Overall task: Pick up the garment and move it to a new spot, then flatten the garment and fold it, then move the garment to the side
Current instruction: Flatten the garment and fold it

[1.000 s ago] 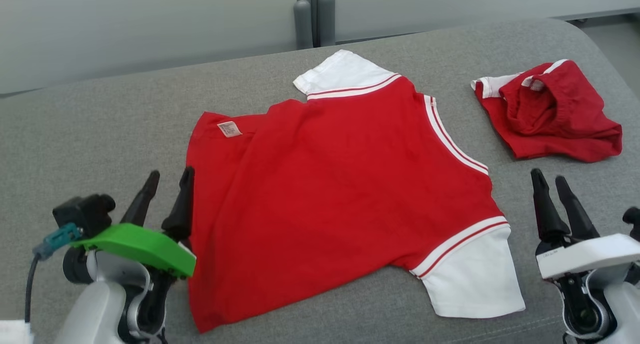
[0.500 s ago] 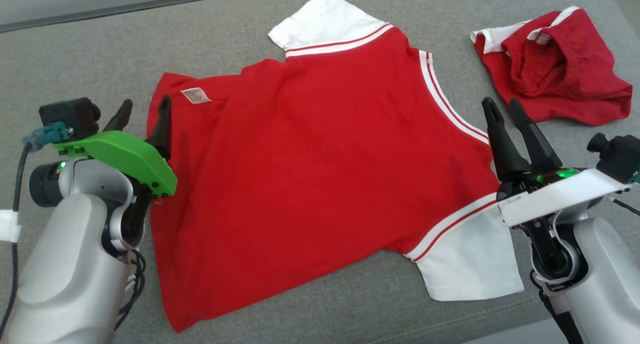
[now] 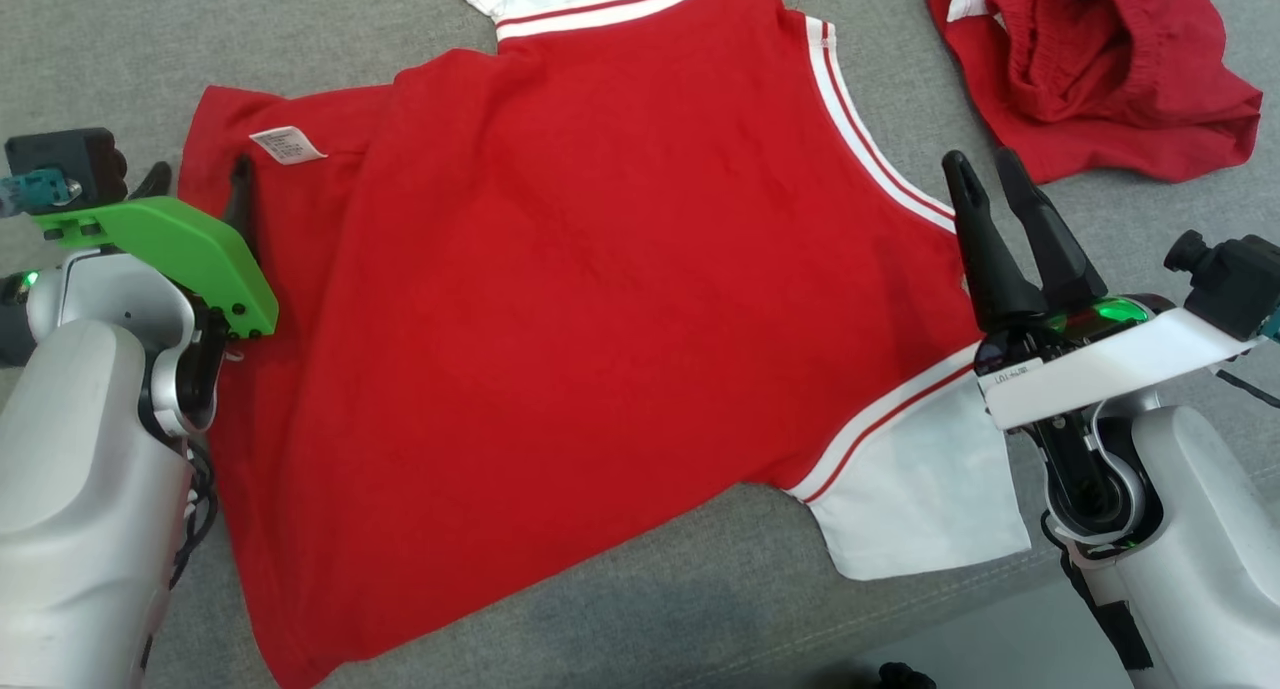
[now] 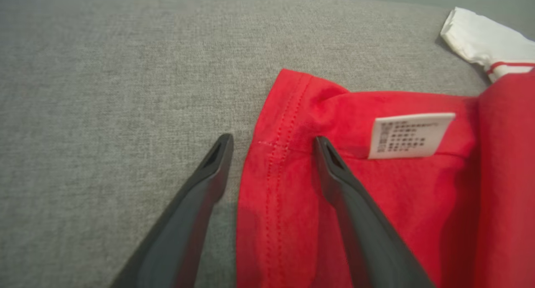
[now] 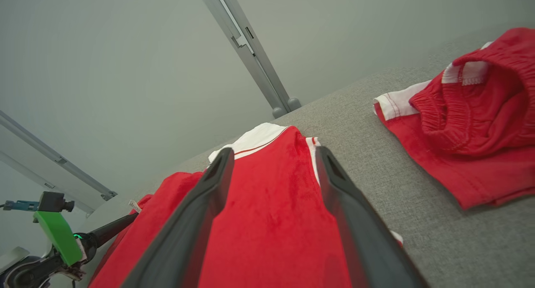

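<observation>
The grey padded surface [image 3: 650,609] lies under the garment [image 3: 600,299], a red shirt with white sleeves, spread nearly flat; red shorts [image 3: 1110,69] sit apart beyond the garment's striped edge; flattening seems to be the step in hand. The left gripper [image 4: 272,139] gapes wide and empty, straddling the garment's hem corner; next it should close there. The right gripper [image 3: 980,159], just as wide open and empty, hangs by the garment's near sleeve. The care label [image 4: 411,135] beside that corner is too blurred to read.
</observation>
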`<state>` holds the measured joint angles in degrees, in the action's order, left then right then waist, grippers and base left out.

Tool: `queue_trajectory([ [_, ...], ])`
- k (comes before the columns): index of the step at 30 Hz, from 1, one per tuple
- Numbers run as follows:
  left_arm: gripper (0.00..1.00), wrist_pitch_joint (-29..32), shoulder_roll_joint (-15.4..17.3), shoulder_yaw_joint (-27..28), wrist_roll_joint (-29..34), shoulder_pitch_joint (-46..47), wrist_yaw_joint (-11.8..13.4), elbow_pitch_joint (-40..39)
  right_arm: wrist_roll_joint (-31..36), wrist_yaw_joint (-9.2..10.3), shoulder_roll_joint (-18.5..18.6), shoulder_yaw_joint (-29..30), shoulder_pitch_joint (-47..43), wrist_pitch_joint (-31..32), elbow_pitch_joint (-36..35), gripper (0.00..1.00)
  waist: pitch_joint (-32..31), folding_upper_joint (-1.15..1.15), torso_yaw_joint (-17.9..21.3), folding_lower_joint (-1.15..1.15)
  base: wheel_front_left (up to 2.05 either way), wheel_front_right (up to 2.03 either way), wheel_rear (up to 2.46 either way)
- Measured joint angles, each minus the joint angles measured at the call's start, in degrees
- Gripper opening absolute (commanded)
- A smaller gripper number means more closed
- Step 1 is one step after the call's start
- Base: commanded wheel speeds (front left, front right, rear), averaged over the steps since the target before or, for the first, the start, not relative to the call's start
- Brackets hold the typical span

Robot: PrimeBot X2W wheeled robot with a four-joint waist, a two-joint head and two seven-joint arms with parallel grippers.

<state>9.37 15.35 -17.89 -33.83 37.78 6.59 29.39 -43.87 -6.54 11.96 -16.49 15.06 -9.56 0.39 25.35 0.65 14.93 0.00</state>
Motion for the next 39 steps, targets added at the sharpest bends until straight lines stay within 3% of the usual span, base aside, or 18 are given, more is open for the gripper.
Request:
queue_trajectory([
  [5,1.0,-0.36,-0.07,-0.45,0.54,2.7,0.0,1.86,-0.01,-0.01,0.0,0.19,0.0,-0.6,0.54,1.0,1.31,0.0,0.72,0.0,0.0,0.0,0.0],
  [6,0.96,-0.57,-0.21,-0.64,0.66,3.02,0.0,2.2,-0.01,-0.01,0.01,0.45,0.0,-0.98,0.79,1.0,1.38,0.0,0.7,0.0,0.0,0.0,0.0],
  [8,0.6,-0.91,-0.67,-0.91,0.86,3.61,-0.04,3.15,-0.02,-0.01,0.19,1.1,-0.02,-1.34,1.18,1.0,1.36,0.0,0.45,0.0,0.0,0.0,0.0],
  [9,0.53,-0.93,-1.0,-1.11,0.86,3.82,-0.16,3.48,-0.02,-0.01,0.33,1.31,-0.02,-1.52,1.43,1.0,1.29,0.0,0.25,0.0,0.0,0.0,0.0],
  [13,0.73,-1.44,-2.22,-2.57,1.01,4.17,-1.3,4.72,-0.2,-0.01,0.31,1.37,-0.02,-1.86,2.14,1.0,0.84,0.0,-0.6,0.0,0.0,0.0,0.0],
  [16,0.75,-1.82,-2.66,-3.21,1.55,4.26,-2.13,5.65,-0.2,-0.02,0.31,1.36,-0.02,-2.01,2.67,1.0,0.34,0.0,-1.27,0.0,0.0,0.0,0.0],
  [21,0.42,-2.01,-3.16,-3.85,1.82,4.26,-2.88,7.62,-0.38,-0.11,0.26,0.94,-0.02,-2.09,3.38,1.0,-0.76,0.0,-2.17,0.0,0.0,0.0,0.0],
  [23,0.19,-3.0,-3.32,-3.56,1.81,4.26,-3.09,8.36,-0.43,-0.19,0.22,0.52,-0.02,-2.1,3.59,1.0,-1.38,0.0,-2.54,0.0,0.0,0.0,0.0],
  [24,0.0,-3.39,-3.36,-3.36,1.81,4.26,-3.13,8.43,-0.49,-0.19,0.21,0.38,-0.02,-2.1,3.6,1.0,-1.52,0.0,-2.63,0.0,0.0,0.0,0.0],
  [39,0.0,-13.93,-7.64,3.22,-4.82,4.46,-5.65,5.15,-1.13,-0.52,0.42,1.25,-0.13,-3.07,4.93,1.0,-2.51,0.0,-3.26,0.0,0.0,0.0,0.0],
])
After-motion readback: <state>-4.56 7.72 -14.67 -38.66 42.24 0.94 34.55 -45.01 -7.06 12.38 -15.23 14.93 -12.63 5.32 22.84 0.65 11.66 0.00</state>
